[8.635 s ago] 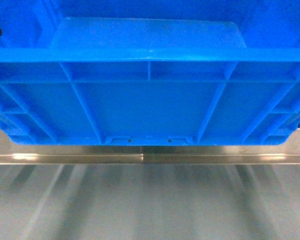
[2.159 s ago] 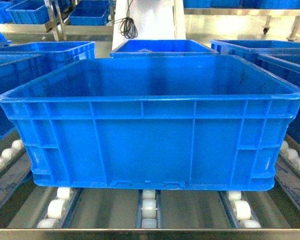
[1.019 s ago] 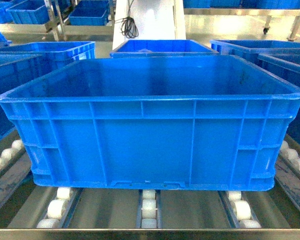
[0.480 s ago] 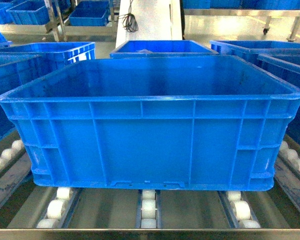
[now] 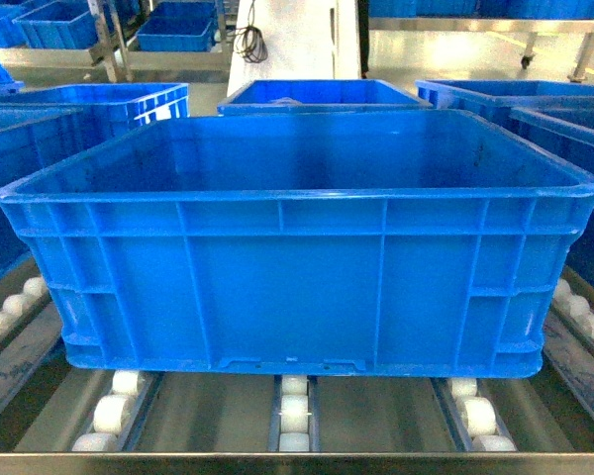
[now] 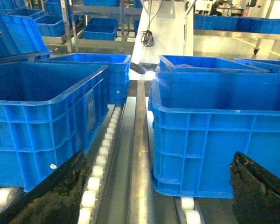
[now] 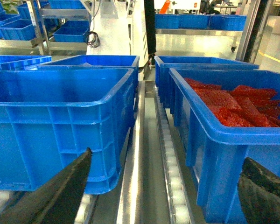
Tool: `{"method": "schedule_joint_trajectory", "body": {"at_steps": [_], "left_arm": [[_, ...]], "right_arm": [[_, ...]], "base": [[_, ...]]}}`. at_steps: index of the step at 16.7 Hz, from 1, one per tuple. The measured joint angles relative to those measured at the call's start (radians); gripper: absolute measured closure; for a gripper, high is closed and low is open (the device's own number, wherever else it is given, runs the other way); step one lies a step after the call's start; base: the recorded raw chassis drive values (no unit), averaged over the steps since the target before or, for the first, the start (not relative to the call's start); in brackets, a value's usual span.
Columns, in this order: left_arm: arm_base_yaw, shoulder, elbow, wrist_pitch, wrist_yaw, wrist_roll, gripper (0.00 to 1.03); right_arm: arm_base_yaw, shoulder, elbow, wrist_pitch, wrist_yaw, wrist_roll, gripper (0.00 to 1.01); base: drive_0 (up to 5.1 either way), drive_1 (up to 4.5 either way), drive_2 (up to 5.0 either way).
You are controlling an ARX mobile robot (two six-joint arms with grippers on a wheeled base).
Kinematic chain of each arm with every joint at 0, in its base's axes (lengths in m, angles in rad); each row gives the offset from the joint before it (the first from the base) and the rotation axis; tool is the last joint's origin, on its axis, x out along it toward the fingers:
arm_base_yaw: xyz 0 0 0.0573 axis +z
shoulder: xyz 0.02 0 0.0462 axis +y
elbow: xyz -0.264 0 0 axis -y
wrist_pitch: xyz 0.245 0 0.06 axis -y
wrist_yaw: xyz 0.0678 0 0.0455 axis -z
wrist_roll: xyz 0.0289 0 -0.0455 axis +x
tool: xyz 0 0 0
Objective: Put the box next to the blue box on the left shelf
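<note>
Right up close in the left wrist view, two dark fingers (image 6: 56, 191) of the left gripper (image 6: 154, 196) poke up from the bottom corners. They are spread wide and hold nothing. The right gripper (image 7: 158, 196) looks the same in the right wrist view: its dark fingers (image 7: 60, 193) stand far apart with nothing between them.

Just past the fingers is the box (image 5: 297, 247). It is big, bright blue and open on top, and nothing can be seen inside it. It sits flat on the white roller wheels (image 5: 295, 404) of the left shelf (image 5: 297, 461), near the front edge, with neither gripper touching it.

On its left another blue box (image 6: 42, 112) sits on the next lane, just beside it, with a grey metal rail (image 6: 137, 154) between the two. On its right is a blue box full of red packets (image 7: 233, 105) (also one lane over).

Behind come more blue boxes (image 5: 322, 92) in each lane. Farther back there is a white post with a black cable (image 5: 249, 42) hanging on it, and more racks of blue boxes (image 5: 178, 25).
</note>
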State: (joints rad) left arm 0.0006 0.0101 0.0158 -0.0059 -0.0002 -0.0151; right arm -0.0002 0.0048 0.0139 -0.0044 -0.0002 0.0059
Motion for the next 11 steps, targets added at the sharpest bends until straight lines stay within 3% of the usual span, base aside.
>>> {"method": "schedule_joint_trajectory", "body": {"at_steps": [2,11], "left_arm": [[0.0,0.0,0.0,0.0,0.0,0.002,0.03],[0.0,0.0,0.0,0.0,0.0,0.002,0.05]], "right_arm": [[0.0,0.0,0.0,0.0,0.0,0.0,0.02],[0.0,0.0,0.0,0.0,0.0,0.0,0.03]], "base": [[0.0,0.0,0.0],[0.0,0.0,0.0]]}}
